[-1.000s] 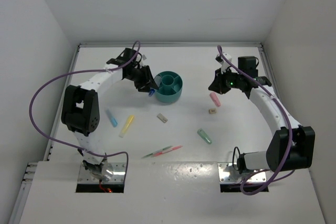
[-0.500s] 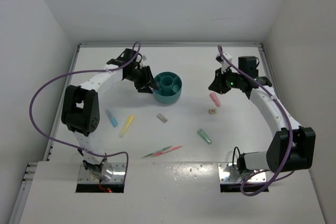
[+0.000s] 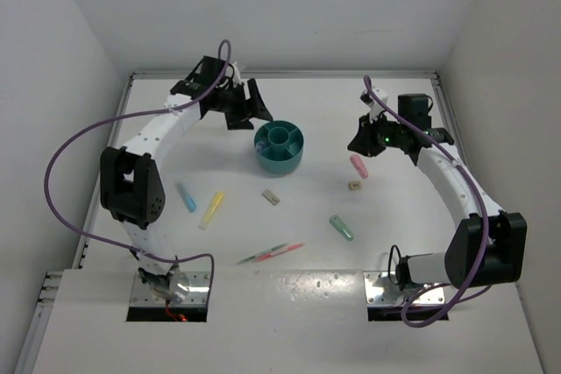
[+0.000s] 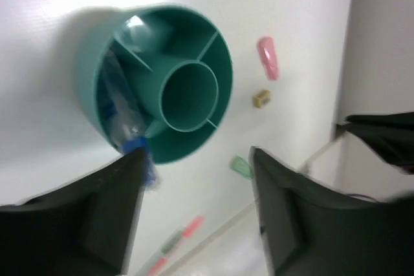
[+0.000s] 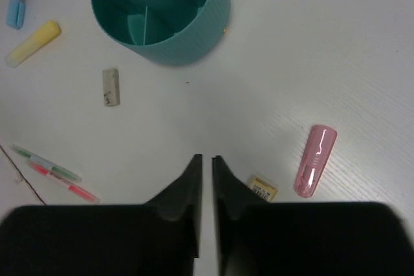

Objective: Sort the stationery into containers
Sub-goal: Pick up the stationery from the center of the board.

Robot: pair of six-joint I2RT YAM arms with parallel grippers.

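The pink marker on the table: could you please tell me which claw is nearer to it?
Right. The right claw hovers close beside the pink marker, while the left claw is far off, on the other side of the teal bowl.

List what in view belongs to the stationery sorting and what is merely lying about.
Part of the job:
teal bowl
blue-capped marker, in the bowl's ring
light blue marker
yellow marker
pink marker
green marker
beige eraser
small tan eraser
green pen
pink pen

Not part of it:
purple cables
metal base plates
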